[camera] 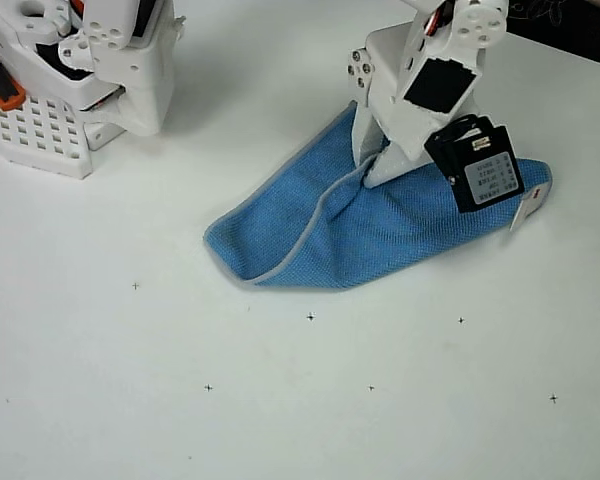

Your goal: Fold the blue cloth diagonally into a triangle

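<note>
Under the tool (372, 168) at centre-right of the table (100, 380), the blue cloth (380, 235) lies half folded, long axis left-right (white tag (527, 208) right); tool clenched on its fold.

Blue cloth (380, 235): matt, nubby microfibre weave.

Lab-style test bench: white table (130, 400) with small black calibration crosses (310, 317).

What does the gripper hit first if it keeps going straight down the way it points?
The blue cloth. The gripper points down at a raised fold and seems already in contact with it, though depth is unclear from overhead. Beneath lies the table.
</note>
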`<state>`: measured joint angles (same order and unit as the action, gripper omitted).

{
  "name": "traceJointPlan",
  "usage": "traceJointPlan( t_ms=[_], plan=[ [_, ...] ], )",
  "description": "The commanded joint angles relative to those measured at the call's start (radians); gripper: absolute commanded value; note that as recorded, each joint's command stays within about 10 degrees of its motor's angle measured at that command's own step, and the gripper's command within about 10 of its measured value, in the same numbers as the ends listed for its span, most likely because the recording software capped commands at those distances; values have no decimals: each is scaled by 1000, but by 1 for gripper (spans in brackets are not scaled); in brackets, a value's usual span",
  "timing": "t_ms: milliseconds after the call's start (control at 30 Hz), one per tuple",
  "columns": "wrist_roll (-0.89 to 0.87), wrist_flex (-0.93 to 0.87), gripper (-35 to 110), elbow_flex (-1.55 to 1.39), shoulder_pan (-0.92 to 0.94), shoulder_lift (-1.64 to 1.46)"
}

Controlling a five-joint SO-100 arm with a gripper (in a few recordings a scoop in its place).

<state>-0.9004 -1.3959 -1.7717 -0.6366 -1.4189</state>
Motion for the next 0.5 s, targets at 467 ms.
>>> traceJointPlan(
  t_ms=[467],
  plan=[
    [49,-8,28,21,-26,-100]
  ],
)
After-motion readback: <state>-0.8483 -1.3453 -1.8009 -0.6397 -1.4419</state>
